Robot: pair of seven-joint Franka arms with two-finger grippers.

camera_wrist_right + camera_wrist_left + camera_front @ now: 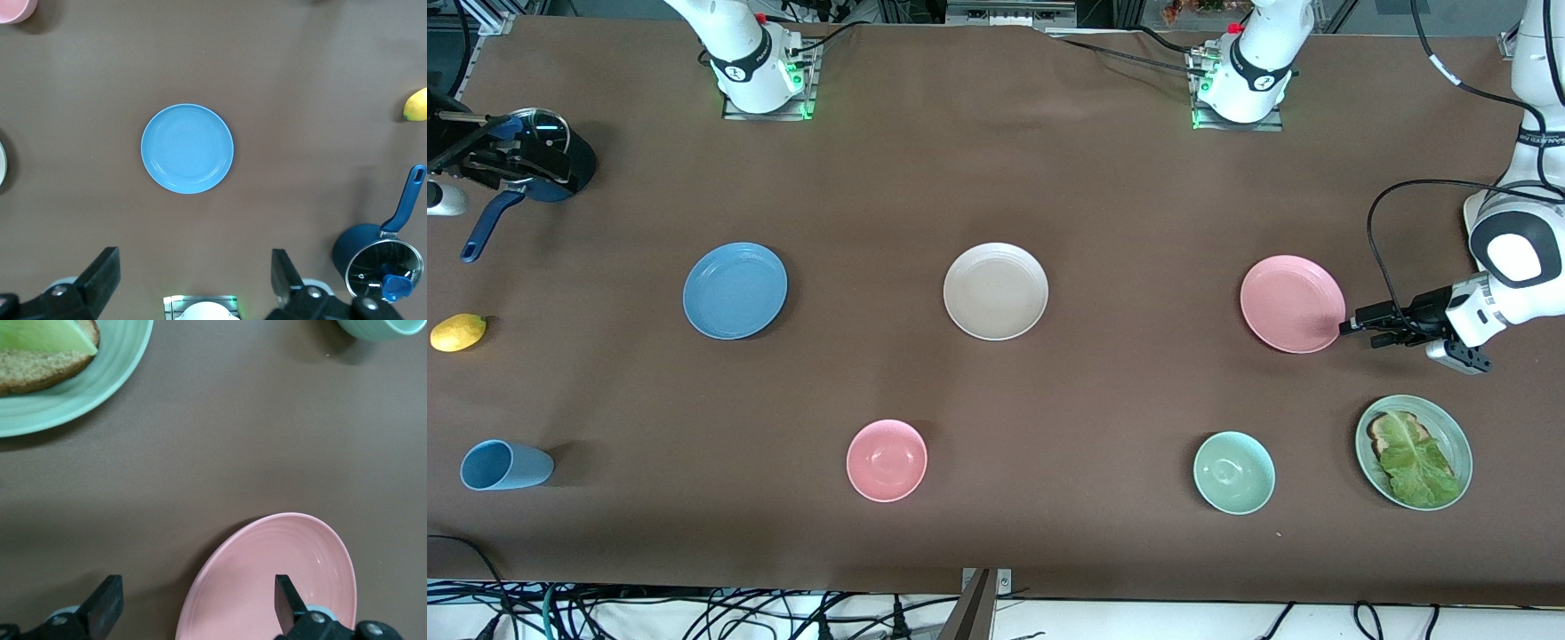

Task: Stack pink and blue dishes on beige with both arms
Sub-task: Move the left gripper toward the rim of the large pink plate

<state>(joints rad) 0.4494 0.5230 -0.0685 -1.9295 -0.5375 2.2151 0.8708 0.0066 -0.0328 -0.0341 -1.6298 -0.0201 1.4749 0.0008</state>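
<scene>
The pale pink plate (1292, 303) lies toward the left arm's end of the table. My left gripper (1352, 327) is low at its rim, open; in the left wrist view the left gripper (198, 587) has one finger (285, 597) over the pink plate (280, 587) and the other over bare table. The beige plate (996, 291) sits mid-table with nothing on it. The blue plate (735, 291) lies toward the right arm's end. My right gripper (193, 263) hangs open high over the table between its base and the blue plate (187, 149); the front view shows it at the left edge.
A green plate with toast and lettuce (1414, 451) and a green bowl (1233, 472) lie nearer the front camera than the pink plate. A pink bowl (887, 460), blue cup (505, 465), lemon (458, 332) and lidded blue saucepan (543, 156) stand around.
</scene>
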